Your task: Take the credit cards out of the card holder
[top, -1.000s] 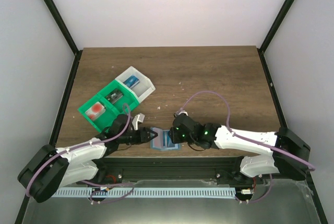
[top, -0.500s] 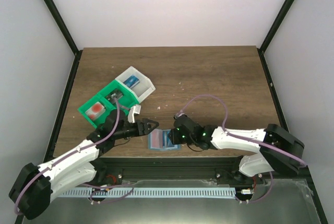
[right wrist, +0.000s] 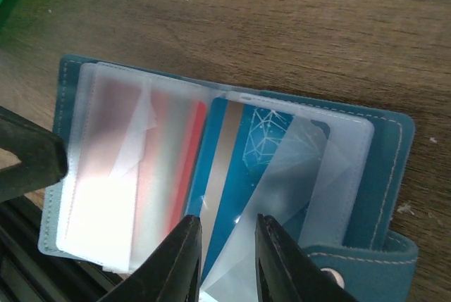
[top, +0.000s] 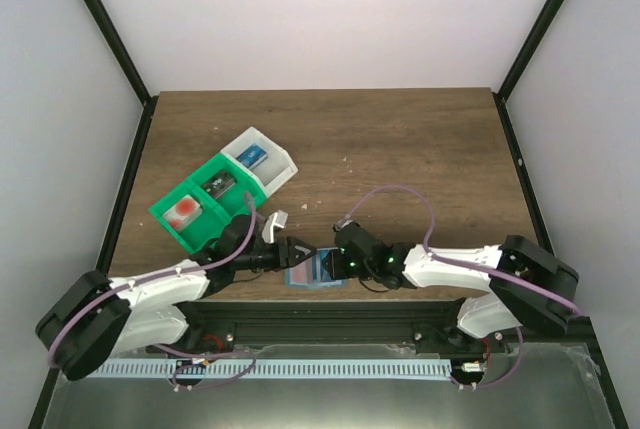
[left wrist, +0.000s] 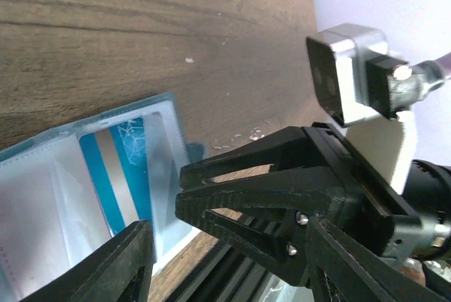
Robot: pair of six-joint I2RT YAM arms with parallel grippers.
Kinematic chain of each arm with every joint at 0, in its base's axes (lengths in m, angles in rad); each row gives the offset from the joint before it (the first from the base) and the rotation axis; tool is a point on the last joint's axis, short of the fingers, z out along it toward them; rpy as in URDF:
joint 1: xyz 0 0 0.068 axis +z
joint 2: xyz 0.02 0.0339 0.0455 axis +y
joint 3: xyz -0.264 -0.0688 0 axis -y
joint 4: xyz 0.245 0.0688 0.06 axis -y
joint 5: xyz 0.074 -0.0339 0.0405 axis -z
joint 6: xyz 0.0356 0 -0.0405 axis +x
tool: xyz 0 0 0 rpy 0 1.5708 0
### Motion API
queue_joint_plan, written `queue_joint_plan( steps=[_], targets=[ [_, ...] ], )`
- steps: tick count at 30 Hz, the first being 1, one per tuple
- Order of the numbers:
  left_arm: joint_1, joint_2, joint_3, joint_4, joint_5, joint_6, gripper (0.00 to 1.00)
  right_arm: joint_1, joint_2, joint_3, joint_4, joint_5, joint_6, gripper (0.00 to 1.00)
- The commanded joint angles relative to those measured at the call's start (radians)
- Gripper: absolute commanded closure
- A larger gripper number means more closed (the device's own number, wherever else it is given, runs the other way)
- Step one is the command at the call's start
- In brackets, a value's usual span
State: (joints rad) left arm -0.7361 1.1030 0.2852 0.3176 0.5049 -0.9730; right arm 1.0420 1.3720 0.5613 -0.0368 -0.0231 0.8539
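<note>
- The left arm is being held low, reaching toward frame right. The left gripper (top: 297,249) is being held with jaws wide apart, just beside the card holder (top: 318,272).
- The holder is lying open at lower centre of the top view.
- The right gripper (right wrist: 225,223) is being poised over the sleeved credit cards (right wrist: 232,140). A narrow gap is showing; clamping cannot be told.

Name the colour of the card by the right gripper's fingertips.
The card is blue with a tan stripe, white line pattern; right wrist view.

Dark wood table (top: 400,149), green-and-white compartment tray (top: 170,229) at left, open teal card holder (top: 318,274) at near edge
</note>
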Motion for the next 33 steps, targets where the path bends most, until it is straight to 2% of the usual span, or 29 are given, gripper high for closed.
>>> queue_joint_plan(
  steps=[1,6,13,21,26,33],
  targets=[
    [-0.017,0.085,-0.028,0.119,-0.009,-0.010,0.39,-0.008,0.029,0.002,0.014,0.037,0.011,0.77],
    [-0.019,0.182,-0.061,0.203,-0.014,0.013,0.39,-0.007,0.053,-0.060,0.065,0.021,0.048,0.78],
    [-0.029,0.278,-0.077,0.310,-0.013,0.015,0.44,-0.008,0.037,-0.093,0.069,0.015,0.061,0.78],
    [-0.051,0.357,-0.052,0.361,-0.010,0.008,0.56,-0.007,0.027,-0.104,0.078,0.015,0.072,0.79],
    [-0.060,0.297,-0.052,0.344,-0.016,-0.026,0.55,-0.008,0.023,-0.106,0.080,0.006,0.069,0.80],
    [-0.078,0.151,-0.026,0.237,-0.066,-0.062,0.50,-0.007,0.009,-0.107,0.077,0.004,0.067,0.80]
  ],
)
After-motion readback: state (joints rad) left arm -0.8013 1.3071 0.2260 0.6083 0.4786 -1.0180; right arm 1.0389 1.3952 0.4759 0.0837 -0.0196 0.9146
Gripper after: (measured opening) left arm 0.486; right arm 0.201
